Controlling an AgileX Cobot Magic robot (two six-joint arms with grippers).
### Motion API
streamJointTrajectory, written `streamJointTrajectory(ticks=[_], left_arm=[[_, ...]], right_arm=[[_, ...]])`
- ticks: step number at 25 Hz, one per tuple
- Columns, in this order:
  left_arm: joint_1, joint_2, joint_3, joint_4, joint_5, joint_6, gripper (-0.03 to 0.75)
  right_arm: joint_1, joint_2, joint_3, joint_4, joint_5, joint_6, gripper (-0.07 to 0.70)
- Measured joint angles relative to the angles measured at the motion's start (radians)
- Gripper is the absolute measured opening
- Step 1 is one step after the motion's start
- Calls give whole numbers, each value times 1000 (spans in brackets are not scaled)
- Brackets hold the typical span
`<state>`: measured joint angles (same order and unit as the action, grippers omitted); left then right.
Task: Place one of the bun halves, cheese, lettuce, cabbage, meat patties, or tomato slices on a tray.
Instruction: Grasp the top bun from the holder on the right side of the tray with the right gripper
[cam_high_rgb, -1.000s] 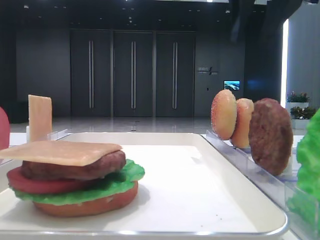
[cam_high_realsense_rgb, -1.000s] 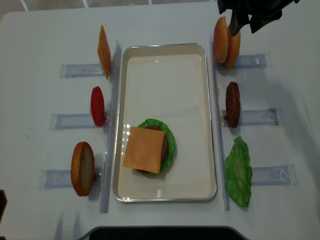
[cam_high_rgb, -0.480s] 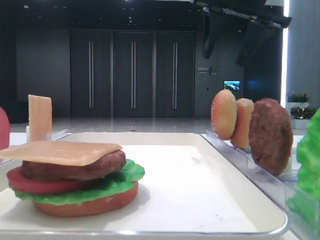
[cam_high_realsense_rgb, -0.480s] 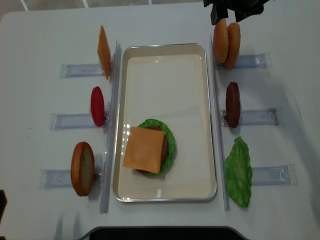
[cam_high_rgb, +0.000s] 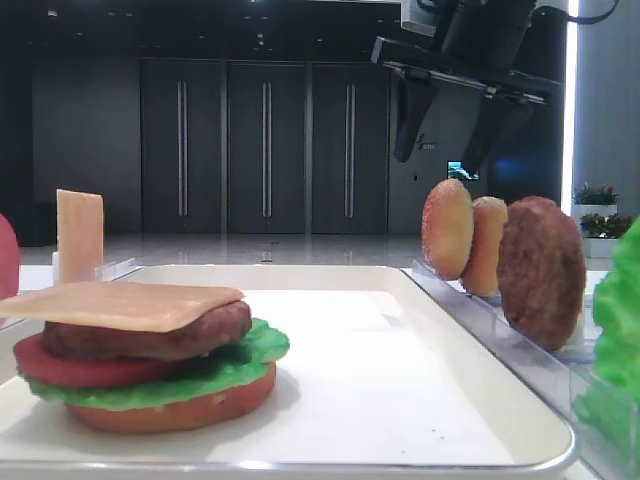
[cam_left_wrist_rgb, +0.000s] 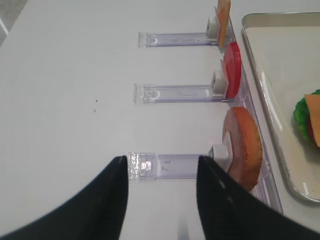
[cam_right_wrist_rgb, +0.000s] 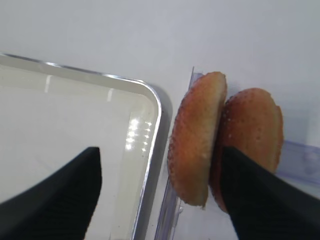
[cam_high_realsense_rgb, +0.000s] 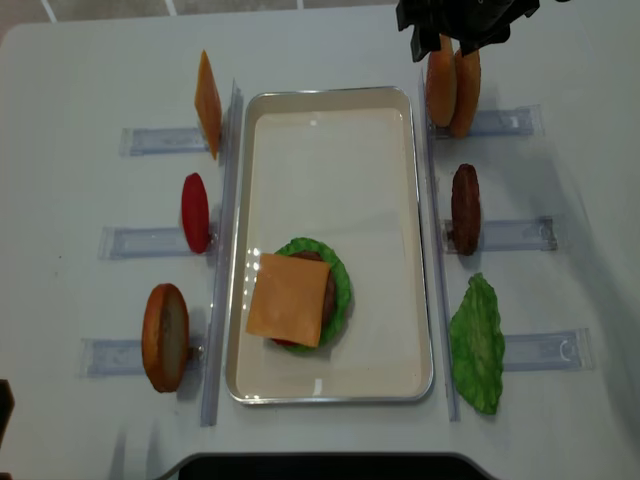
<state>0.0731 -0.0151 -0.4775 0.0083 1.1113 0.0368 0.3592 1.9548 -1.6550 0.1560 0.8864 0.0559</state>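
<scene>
Sitting nearest on the glossy white tray (cam_high_rgb: 520, 420), a stacked burger (cam_high_rgb: 140, 355) wears a flat cheese (cam_high_rgb: 120, 303) square. Farther back, the speckled domed bun top (cam_high_rgb: 447, 229) stands on edge beneath the right end effector (cam_high_rgb: 445, 125), prongs spread wide, holding nothing.

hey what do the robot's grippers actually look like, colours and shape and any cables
The right gripper is matte black: a wide crossbar carrying two long, flat, tapering fingers, with a black cable looping off the top. The left gripper shows the same plain black, broad fingers. No markings visible.
</scene>
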Motion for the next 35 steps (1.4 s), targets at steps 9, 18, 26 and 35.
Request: streamJointTrajectory(ticks=[9, 18, 26, 35], left_arm=[[0, 0, 0, 0, 0, 0, 345], [0, 0, 0, 0, 0, 0, 345], [0, 0, 0, 0, 0, 3, 345], [0, 0, 0, 0, 0, 7, 345]], right_arm=[[-1, 58, -1, -2, -2, -11, 479], [-7, 79, -3, 5, -21, -29, 469], [-10, 84, -4, -5, -45, -30, 391], [-10, 84, -4, -18, -62, -30, 263]])
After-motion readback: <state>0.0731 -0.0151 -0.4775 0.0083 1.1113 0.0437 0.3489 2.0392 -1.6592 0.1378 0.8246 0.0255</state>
